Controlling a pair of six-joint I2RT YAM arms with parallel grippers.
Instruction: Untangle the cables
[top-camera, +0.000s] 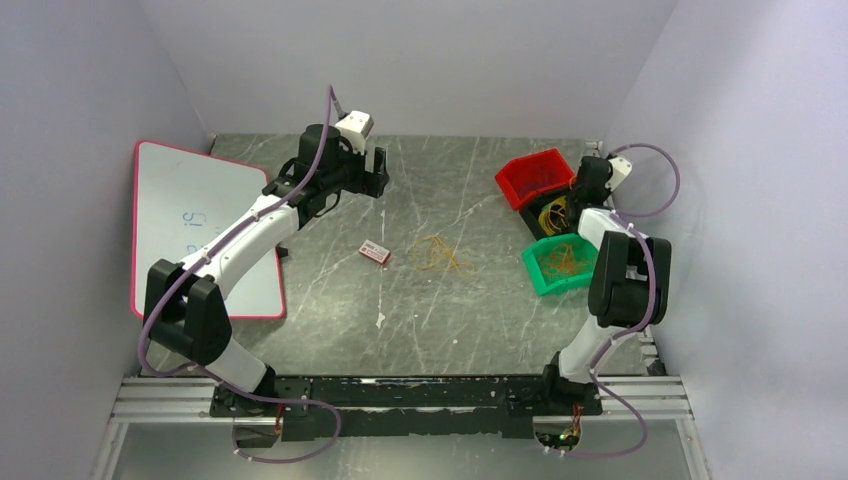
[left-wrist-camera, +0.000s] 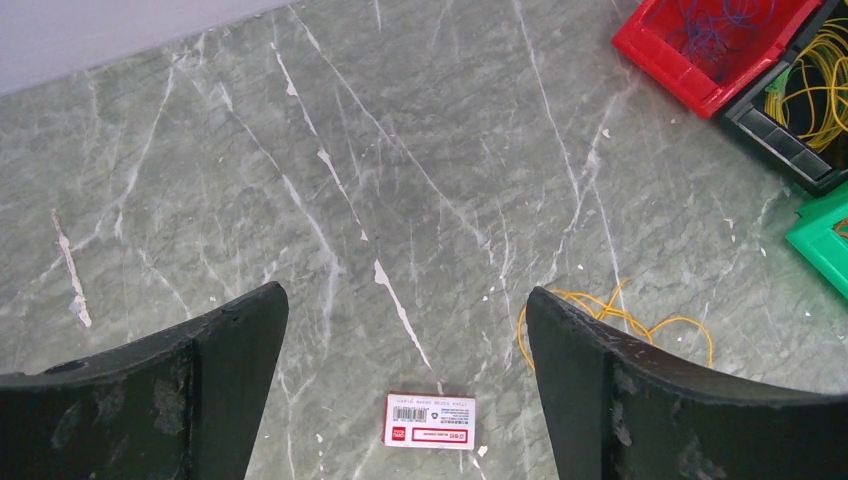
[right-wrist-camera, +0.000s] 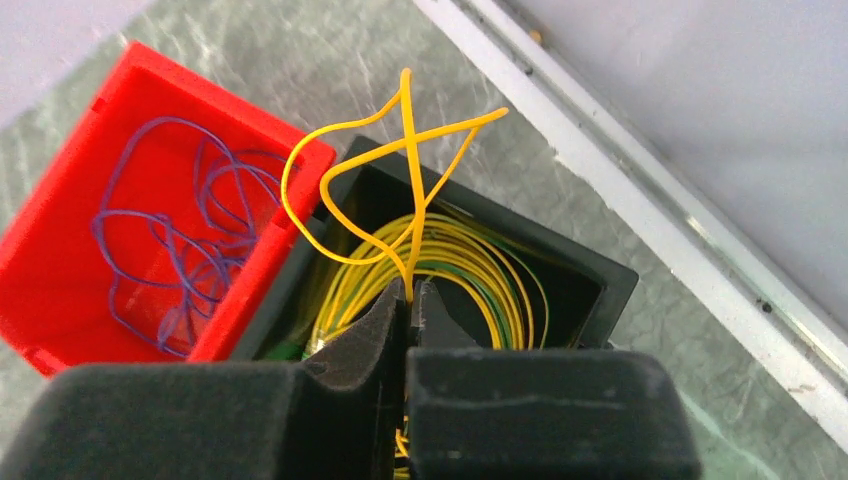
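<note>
While my right gripper pinches shut on one thin yellow wire above the black plastic bin of coiled yellow cables, I should lift slowly and straight — letting its loops slip free — with my left gripper wide open and empty, apart from the loose orange tangle on the grey table.
</note>
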